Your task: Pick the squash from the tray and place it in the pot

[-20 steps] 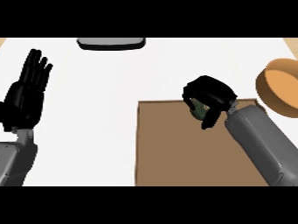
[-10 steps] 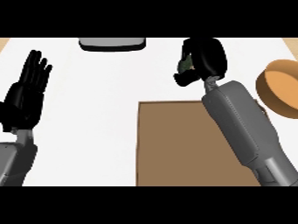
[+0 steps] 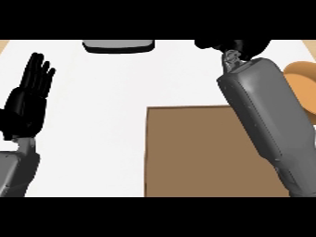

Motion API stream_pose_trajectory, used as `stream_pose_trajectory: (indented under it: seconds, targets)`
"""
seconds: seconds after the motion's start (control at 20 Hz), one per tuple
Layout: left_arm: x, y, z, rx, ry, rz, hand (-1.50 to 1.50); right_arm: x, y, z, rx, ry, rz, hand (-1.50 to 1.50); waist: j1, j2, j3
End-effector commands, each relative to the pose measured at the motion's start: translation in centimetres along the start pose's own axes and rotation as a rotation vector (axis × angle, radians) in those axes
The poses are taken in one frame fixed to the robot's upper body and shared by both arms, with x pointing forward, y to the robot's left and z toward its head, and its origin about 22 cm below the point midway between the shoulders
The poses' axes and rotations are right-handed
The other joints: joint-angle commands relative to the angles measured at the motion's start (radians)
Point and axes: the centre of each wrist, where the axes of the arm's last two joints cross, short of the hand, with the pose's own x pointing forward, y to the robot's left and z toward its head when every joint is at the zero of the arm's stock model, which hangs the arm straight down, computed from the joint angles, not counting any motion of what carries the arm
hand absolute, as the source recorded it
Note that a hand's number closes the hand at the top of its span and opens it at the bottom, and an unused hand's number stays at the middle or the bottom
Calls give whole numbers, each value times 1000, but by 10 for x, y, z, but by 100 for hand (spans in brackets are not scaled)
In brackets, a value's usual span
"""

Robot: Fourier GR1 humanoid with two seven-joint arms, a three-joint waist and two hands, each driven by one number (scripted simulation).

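Squash is not showing anywhere; whether the right hand (image 3: pixel 246 45), lying at the counter's (image 3: pixel 105 139) far edge, is grasping it cannot be told. Brown tray (image 3: pixel 187 152) is lying beside the orange pot (image 3: pixel 309 92). Left hand (image 3: pixel 29 99) is resting open at the left.

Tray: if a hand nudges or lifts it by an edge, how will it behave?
The tray lies flat on the counter and looks low, so a nudge would probably slide it, not tip it. Its straight edges suggest a stiff board that should not flop when lifted.
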Motion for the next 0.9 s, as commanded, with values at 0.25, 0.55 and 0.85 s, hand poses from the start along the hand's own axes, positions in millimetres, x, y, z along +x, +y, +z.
stream_pose_trajectory:
  seconds: [0.25, 0.55, 0.85]
  targets:
    - [-17, 5, 7, 6, -19, 6, 0, -77, -61, -18, -31, 170, 105, 150, -3, 9, 2]
    - [5, 8, -9, -4, -12, 8, 0, -174, -81, -45, -70, 226, 100, 150, 6, 14, 3]
    - [10, 8, -7, -14, -14, 10, 0, -255, -79, -57, -52, 227, 96, 150, 20, 17, 3]
